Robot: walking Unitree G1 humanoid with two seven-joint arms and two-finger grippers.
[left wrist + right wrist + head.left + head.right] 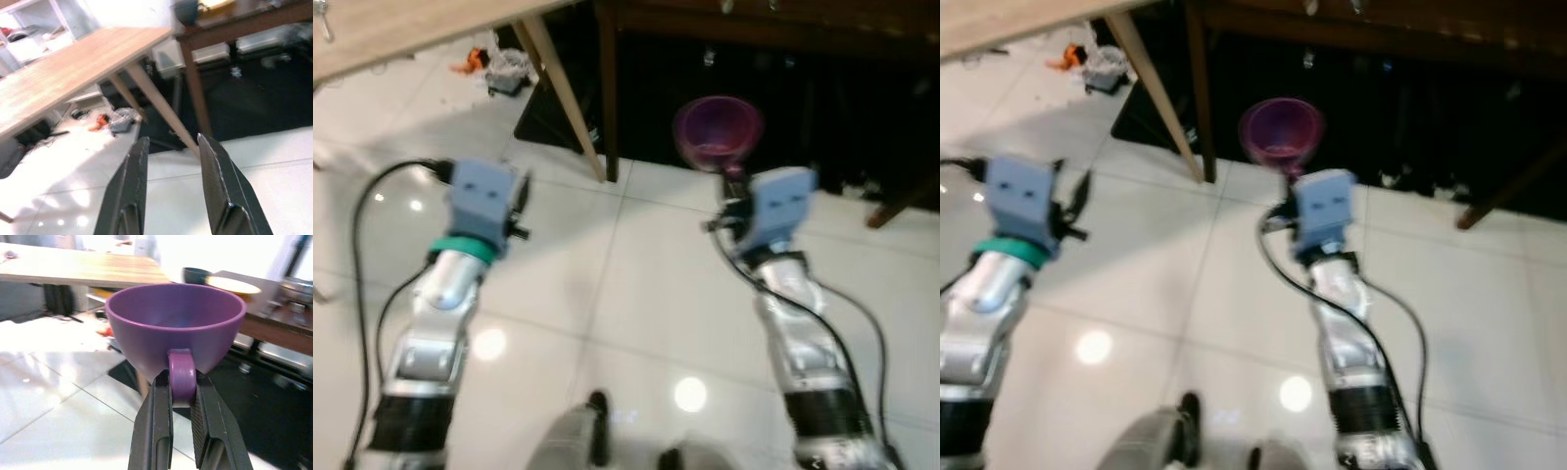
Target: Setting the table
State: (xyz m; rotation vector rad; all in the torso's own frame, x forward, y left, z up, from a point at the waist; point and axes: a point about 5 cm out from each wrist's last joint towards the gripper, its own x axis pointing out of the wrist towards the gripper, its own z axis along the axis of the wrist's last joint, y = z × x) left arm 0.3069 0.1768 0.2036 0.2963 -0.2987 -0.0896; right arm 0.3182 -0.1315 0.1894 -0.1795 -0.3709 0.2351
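Right gripper [182,404] clamped on the handle of a purple cup [175,328], fingers pressed against both sides of the handle loop. Cup held upright in the air above the white tiled floor [636,284], in front of the near edge of a dark wooden table [274,323]. Left gripper [173,183] raised over the floor with fingers apart, gripping nothing. Light wooden table [73,73] beyond, just beside the dark one.

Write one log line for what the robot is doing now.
right end effector: shut on purple ceramic cup handle | left end effector: open, holding nothing | ahead: light wooden table, dark wooden table
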